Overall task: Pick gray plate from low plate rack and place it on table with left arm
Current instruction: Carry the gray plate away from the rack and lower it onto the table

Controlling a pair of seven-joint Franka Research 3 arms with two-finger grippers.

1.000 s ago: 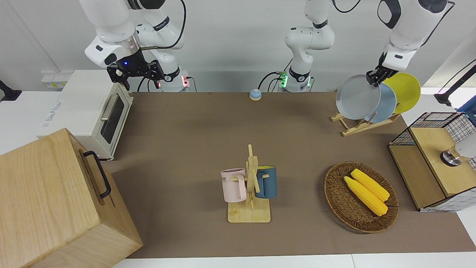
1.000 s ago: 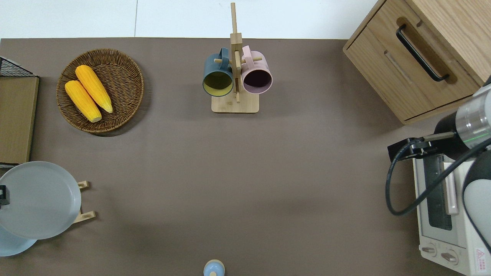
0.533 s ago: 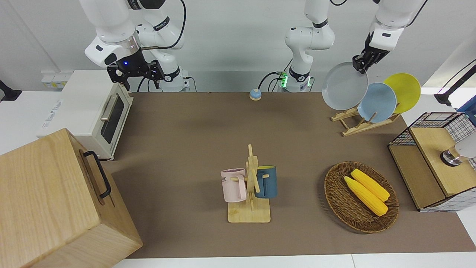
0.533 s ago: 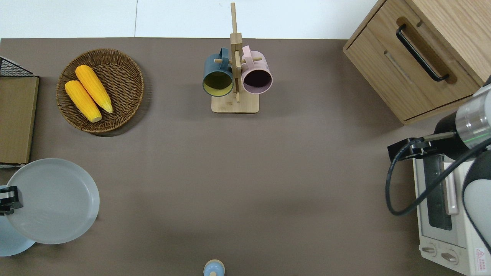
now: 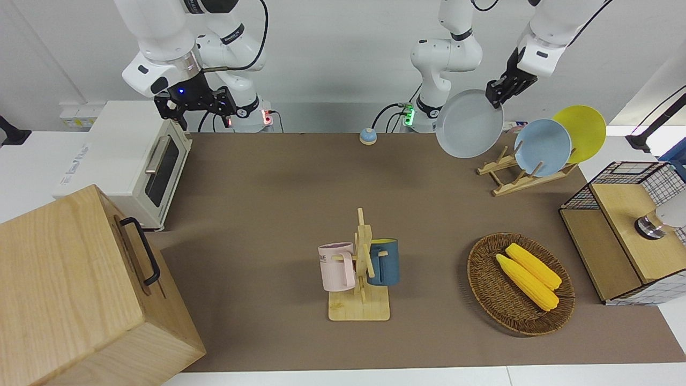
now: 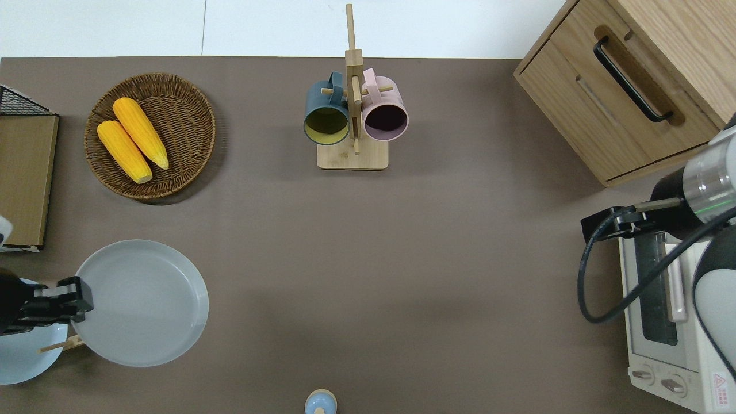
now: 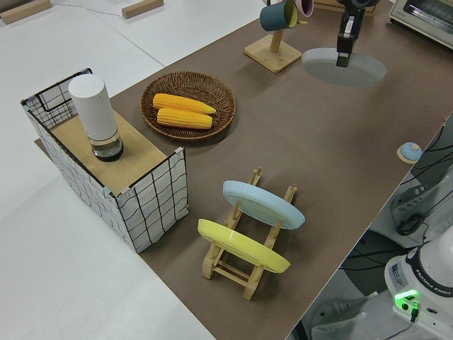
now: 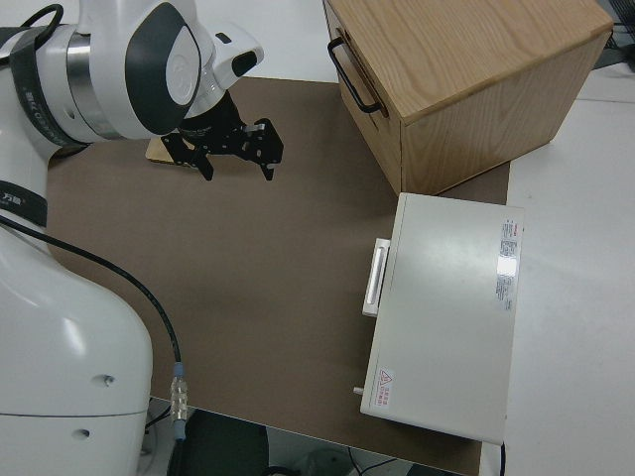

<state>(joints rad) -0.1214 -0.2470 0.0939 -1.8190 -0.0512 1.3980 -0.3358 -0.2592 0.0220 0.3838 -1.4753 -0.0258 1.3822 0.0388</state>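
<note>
The gray plate [image 5: 467, 127] hangs tilted in the air, and my left gripper [image 5: 496, 93] is shut on its rim. In the overhead view the gray plate [image 6: 144, 303] and left gripper [image 6: 76, 296] are over the bare table [image 6: 402, 259], beside the low plate rack [image 5: 513, 180] toward the left arm's end. The rack [image 7: 241, 268] still holds a bluer plate [image 5: 542, 147] and a yellow plate [image 5: 581, 130]. My right gripper [image 8: 236, 167] is parked and open.
A wicker basket [image 5: 485, 289] with two corn cobs, a mug tree [image 5: 360, 268] with two mugs, a wire crate [image 5: 621, 236], a toaster oven [image 5: 134, 161], a wooden drawer box [image 5: 80, 289] and a small blue knob [image 5: 367, 136] stand on the table.
The left gripper lifted the gray plate out of the rack and carried it toward the table's middle. The right arm stayed still.
</note>
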